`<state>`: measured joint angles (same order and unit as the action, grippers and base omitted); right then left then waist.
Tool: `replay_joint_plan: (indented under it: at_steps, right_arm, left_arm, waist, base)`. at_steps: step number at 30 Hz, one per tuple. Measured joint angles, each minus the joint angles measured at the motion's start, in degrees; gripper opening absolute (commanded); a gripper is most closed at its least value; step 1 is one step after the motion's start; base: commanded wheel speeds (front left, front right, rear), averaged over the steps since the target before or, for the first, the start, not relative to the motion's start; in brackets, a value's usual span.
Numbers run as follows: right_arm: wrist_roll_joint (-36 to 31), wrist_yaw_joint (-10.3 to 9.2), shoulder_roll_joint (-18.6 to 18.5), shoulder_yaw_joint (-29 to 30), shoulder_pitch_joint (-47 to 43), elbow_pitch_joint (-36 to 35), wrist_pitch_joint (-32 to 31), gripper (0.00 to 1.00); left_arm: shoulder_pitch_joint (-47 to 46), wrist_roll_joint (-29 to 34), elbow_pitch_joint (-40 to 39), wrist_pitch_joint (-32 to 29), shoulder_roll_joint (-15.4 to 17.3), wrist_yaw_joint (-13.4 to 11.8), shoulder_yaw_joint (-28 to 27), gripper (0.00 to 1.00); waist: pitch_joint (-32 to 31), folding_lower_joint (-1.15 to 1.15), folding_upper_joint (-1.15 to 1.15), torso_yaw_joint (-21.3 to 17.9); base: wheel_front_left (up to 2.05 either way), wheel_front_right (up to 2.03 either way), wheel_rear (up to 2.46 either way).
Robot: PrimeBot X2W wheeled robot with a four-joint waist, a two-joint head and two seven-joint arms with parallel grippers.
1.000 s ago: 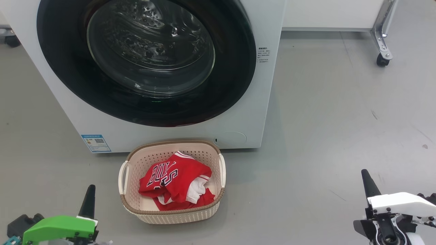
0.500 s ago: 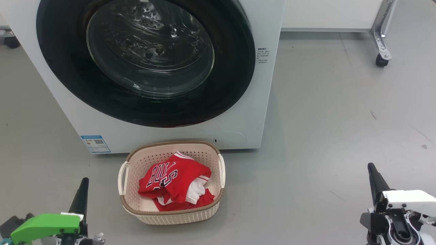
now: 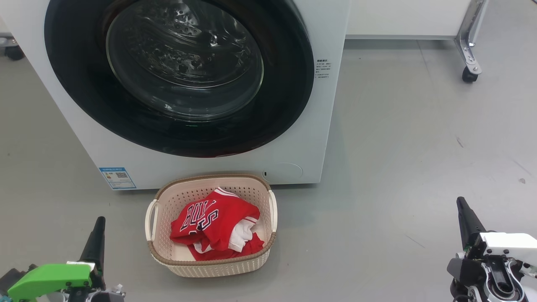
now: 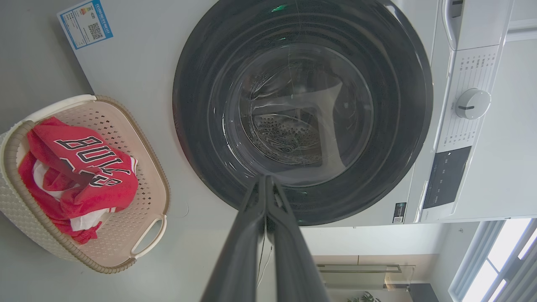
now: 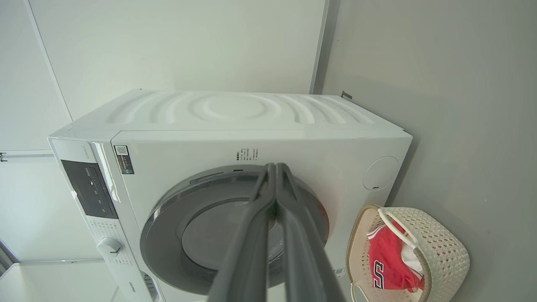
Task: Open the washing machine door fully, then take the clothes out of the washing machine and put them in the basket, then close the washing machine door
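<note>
Grey floor (image 3: 398, 147); basket (image 3: 209, 267) lies lengthwise along washing machine (image 3: 324, 126); both arms' fingers (image 3: 94, 243) closed, empty.

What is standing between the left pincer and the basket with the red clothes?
Nothing visible: only bare grey floor lies between the left pincer and the basket, which holds the clothes.

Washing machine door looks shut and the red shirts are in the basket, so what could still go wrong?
The door may sit closed without being latched; the pictures cannot tell. The basket stands on the floor close ahead, so rolling forward could knock it and spill the clothes.
</note>
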<state>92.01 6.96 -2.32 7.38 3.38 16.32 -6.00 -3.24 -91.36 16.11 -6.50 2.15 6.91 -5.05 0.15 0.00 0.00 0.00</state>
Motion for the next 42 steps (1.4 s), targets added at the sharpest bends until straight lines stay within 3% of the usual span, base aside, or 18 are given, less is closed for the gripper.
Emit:
replay_joint_plan:
  at_steps: [42]
  right_arm:
    - [0.0,0.0,0.0,0.04,0.04,-0.15,0.0,0.0]
  left_arm:
    - [-0.01,0.0,-0.2,0.01,-0.01,0.01,0.02,0.0]
  waist:
    - [0.01,0.0,0.0,0.0]
  base:
    - [0.0,0.0,0.0]
